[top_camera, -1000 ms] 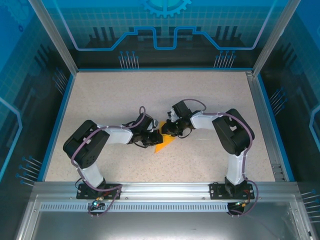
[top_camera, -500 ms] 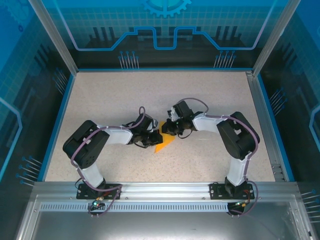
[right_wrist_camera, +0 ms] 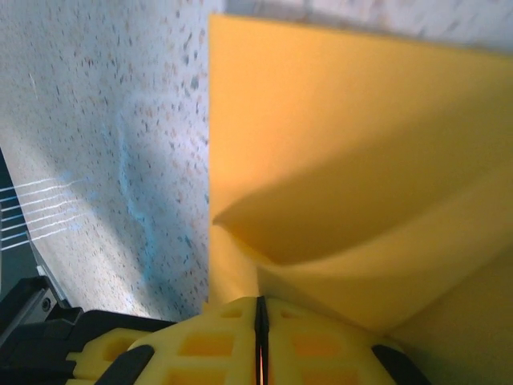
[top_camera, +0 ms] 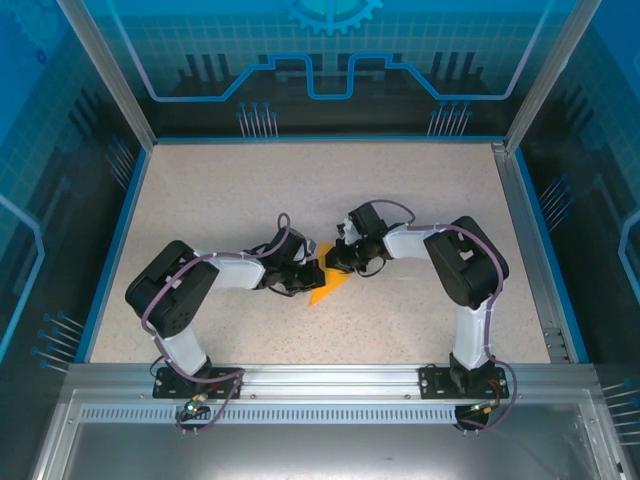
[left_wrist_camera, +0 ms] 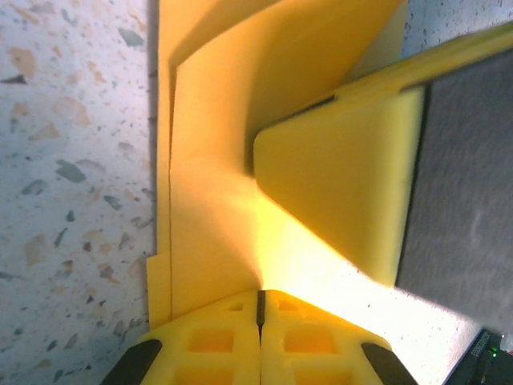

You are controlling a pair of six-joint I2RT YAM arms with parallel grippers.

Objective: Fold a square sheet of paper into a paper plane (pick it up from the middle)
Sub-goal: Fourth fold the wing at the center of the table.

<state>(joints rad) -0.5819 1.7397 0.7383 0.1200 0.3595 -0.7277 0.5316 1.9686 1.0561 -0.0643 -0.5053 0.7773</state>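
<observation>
Orange-yellow sheet of paper (top_camera: 328,285), folded into a small layered triangle, sits about the middle of the speckled beige tabletop (top_camera: 420,200), a little toward its near edge. From above, its long axis runs on a diagonal. The narrow tip points toward the near-left corner, and the broader end lies toward the far-right corner. The two arms meet over it, the left one on its left flank and the right one on its far-right end.

In the left wrist view, the left tool (left_wrist_camera: 259,298) has its yellow fingers pressed together with only a thin seam between them. The paper (left_wrist_camera: 212,176) runs straight up into that seam, so it appears nipped there. Stacked fold edges run along the paper's left side, over the tabletop. A yellow finger (left_wrist_camera: 337,192) of the right tool reaches in from the right and rests on the paper just ahead of the left tool.

In the right wrist view, the right tool (right_wrist_camera: 259,309) is likewise closed to a hairline seam. The paper (right_wrist_camera: 345,136) rises in a soft ridge into its fingertips, gripped there. The rest of the sheet spreads flat away from the tool, with a straight edge against the tabletop on the left.
</observation>
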